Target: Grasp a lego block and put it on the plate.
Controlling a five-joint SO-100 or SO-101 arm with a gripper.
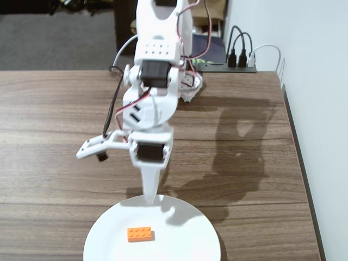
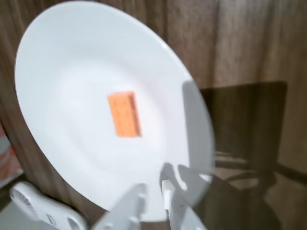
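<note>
1. The white plastic two-finger gripper point(image 1: 149, 200) hangs at the far rim of the plate, fingertips nearly together in the wrist view point(image 2: 154, 189), and holds nothing.
2. The small orange rectangular plastic lego block point(image 1: 140, 234) lies flat, studs up, near the middle of the large round white plate point(image 1: 190, 239), apart from the gripper.
3. In the fixed view the block's long axis runs left to right; in the wrist view it runs roughly top to bottom.
4. Risk, as judged: a low withdrawal could catch the plate rim, shift the plate on the brown wood-grain table point(image 1: 49, 109) and slide the block.

Bright light, hard shadows — wrist view perhaps motion-blurred
</note>
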